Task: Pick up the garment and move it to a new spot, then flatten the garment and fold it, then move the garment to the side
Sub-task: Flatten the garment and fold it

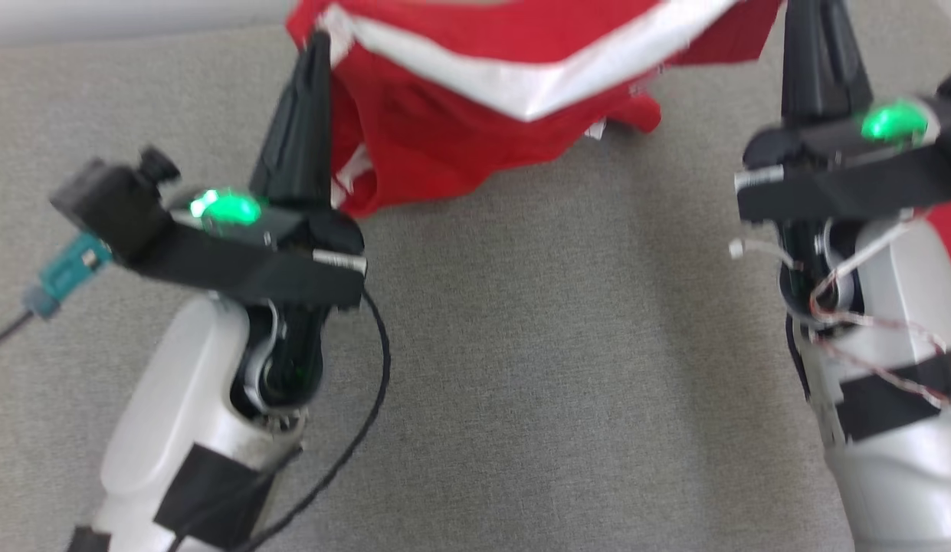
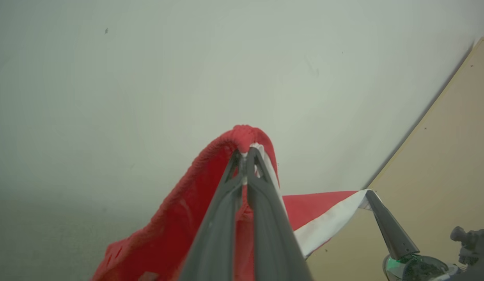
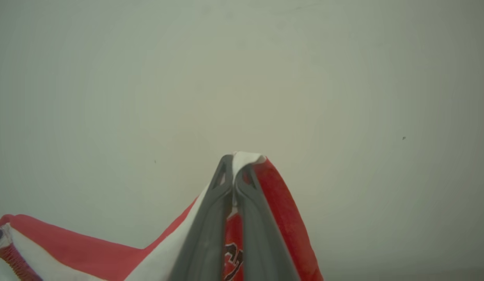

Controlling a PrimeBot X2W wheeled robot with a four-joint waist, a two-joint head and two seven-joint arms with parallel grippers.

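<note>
Grey woven surface [image 1: 521, 368] beneath me, pale wall [image 2: 148, 78] ahead in both wrist views. The garment [image 1: 444, 130] hangs at top centre of the head view, strung between my two arms and off the surface as far as I can tell. My left gripper [image 2: 245, 152] is pinched on a red ribbed edge and my right gripper [image 3: 236, 162] on a red-and-white corner. I judge this to be the carry to a new spot, flattening not yet begun. The next move calls for lowering both hands together, edge taut, so the cloth lands spread. The cloth is red with a white band [image 1: 536, 84] sagging in a V, bunched below; black lettering [image 3: 234, 255] shows.
</note>
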